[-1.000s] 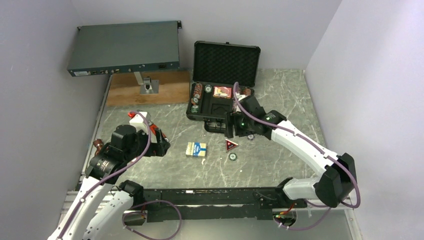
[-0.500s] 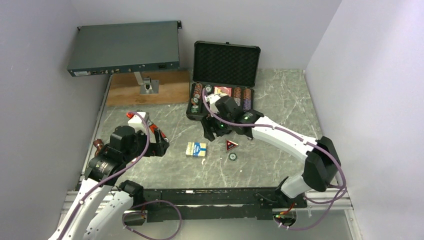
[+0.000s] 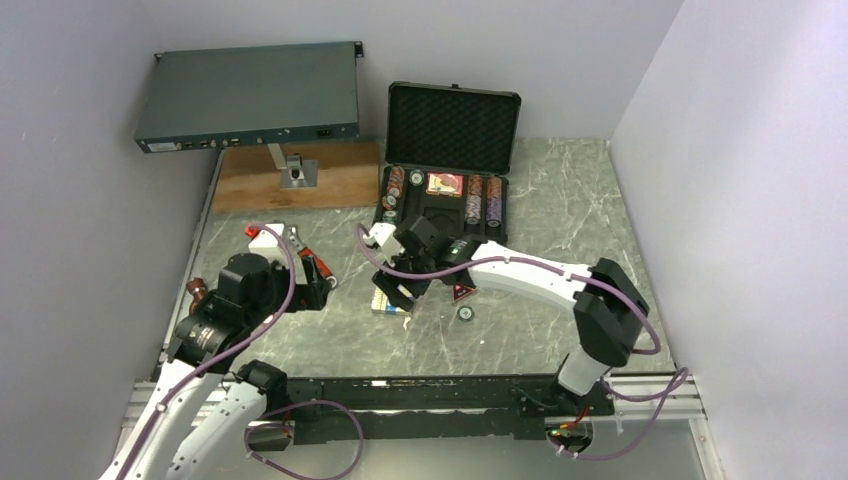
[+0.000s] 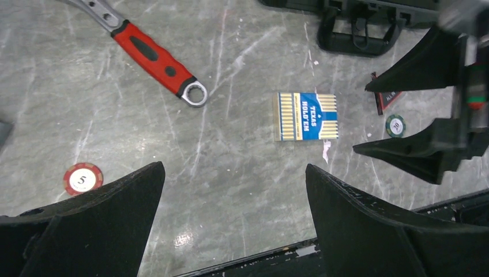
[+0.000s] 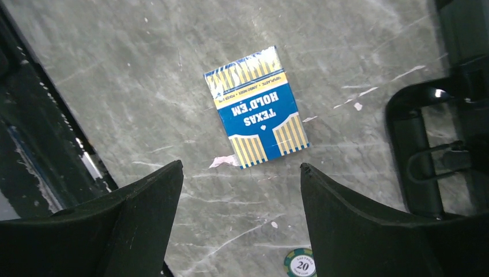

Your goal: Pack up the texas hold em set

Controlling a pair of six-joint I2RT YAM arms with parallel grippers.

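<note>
Closed in on three sides by plain pale lilac walls (image 3: 70, 200), bare and evenly lit, without hard shadows. Floored with a grey marbled bench (image 3: 570, 200), veined in white, with one small bright glint near its front edge in the left wrist view. Laid at the back left with a brown wooden board (image 3: 250, 185). Above that board, on a small metal stand (image 3: 292, 170), a flat grey electronics box (image 3: 250, 95). Edged along the near side by a black rail (image 3: 430, 392).
</note>
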